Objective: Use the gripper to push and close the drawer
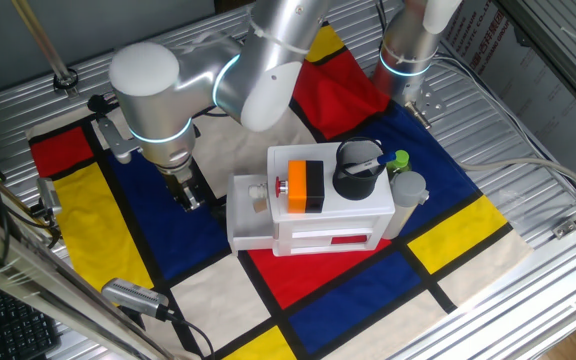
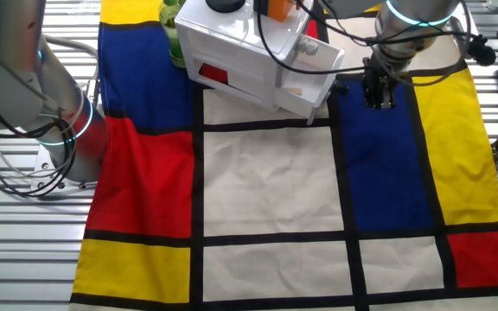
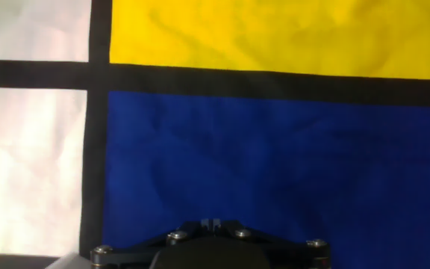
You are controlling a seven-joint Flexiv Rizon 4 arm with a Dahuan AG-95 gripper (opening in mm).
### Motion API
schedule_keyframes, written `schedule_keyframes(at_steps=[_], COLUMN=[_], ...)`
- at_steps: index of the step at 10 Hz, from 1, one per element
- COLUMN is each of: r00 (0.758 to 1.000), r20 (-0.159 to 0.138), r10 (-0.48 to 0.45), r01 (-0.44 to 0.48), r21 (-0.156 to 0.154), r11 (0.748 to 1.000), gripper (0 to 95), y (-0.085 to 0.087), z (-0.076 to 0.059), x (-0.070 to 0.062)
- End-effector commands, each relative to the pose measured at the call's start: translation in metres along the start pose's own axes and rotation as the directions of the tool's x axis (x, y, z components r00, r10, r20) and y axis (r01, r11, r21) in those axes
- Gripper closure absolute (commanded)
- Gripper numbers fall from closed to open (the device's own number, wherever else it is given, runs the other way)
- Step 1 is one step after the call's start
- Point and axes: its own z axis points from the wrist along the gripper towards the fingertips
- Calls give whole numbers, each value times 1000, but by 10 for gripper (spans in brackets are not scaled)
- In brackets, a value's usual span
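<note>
A little above the cloth, the end effector [image 1: 188,195] points at a blue panel of the colour-block tablecloth [image 1: 438,240], just to the side of the white cabinet [image 1: 318,215]. In one fixed view its black fingers look close together with nothing between them, but how wide they stand I cannot tell for sure; in the other fixed view the end effector [image 2: 377,93] shows as a dark cluster below the teal-lit ring [image 2: 413,15]. The hand view shows only the black base and the fingertips of the end effector [image 3: 207,246] at the bottom edge, over blue cloth with a yellow panel beyond a black stripe.

The drawer [image 1: 250,215] sticks out of the cabinet on the side facing the end effector, open, with a small object lying inside it. It is near the fingers but apart from them. In the other fixed view the drawer [image 2: 305,82] juts toward the blue panel.

On top of the cabinet sit an orange-and-black block [image 1: 305,186] and a black cup [image 1: 356,170]. A grey-capped bottle [image 1: 406,195] stands just beside the cabinet, with a green-topped item [image 1: 398,159] behind it. A second silver arm [image 1: 413,40] rises at the back of the table [image 1: 528,110].
</note>
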Motion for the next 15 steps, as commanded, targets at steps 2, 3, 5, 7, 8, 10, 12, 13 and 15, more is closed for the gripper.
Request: schedule_keyframes(at_steps=[2,3,5,7,8,10,12,13,15], r00=[1000,1000,1000,1000,1000,1000,1000,1000,1000], r20=[1,1,2,1,1,-1,-1,-2,-3], r10=[3,3,6,10,9,8,8,7,7], r01=[-3,-3,-6,-10,-9,-8,-8,-7,-7], r21=[-1,0,0,-1,-2,-3,-5,-6,-7], r11=[1000,1000,1000,1000,1000,1000,1000,1000,1000], gripper=[950,950,950,950,950,950,950,950,950], y=[3,4,10,15,15,16,17,17,17], z=[1,2,6,8,9,10,11,11,13], x=[-1,-1,-3,-3,-3,-3,-3,-3,-2])
